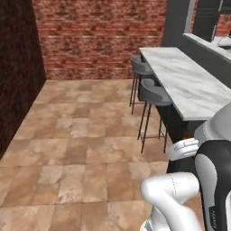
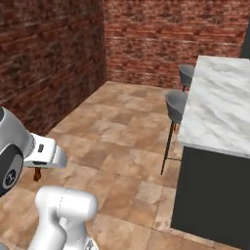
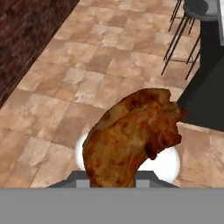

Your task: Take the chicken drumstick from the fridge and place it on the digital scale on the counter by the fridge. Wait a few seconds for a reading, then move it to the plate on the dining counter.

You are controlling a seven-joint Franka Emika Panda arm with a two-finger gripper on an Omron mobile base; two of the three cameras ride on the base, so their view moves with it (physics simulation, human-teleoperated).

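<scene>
The chicken drumstick [image 3: 131,140] is a reddish-brown piece of meat that looms large in the hand view, held above the tiled floor. My gripper [image 2: 38,168] is shut on it, and the drumstick [image 2: 36,174] hangs as a small brown lump under the white hand at the left of the right base view. The dining counter [image 1: 189,85], a long white grey-veined marble slab, runs along the right; its near end [image 2: 219,107] lies to the right of the hand, well apart from it. The fridge, the digital scale and the plate are out of view.
Two round grey stools [image 1: 153,92] [image 1: 140,66] stand along the dining counter's left side, also seen as stools [image 2: 177,102] [image 2: 186,73]. Brown tiled floor [image 1: 81,135] spreads wide on the left. Red brick walls [image 1: 99,36] close the back and left.
</scene>
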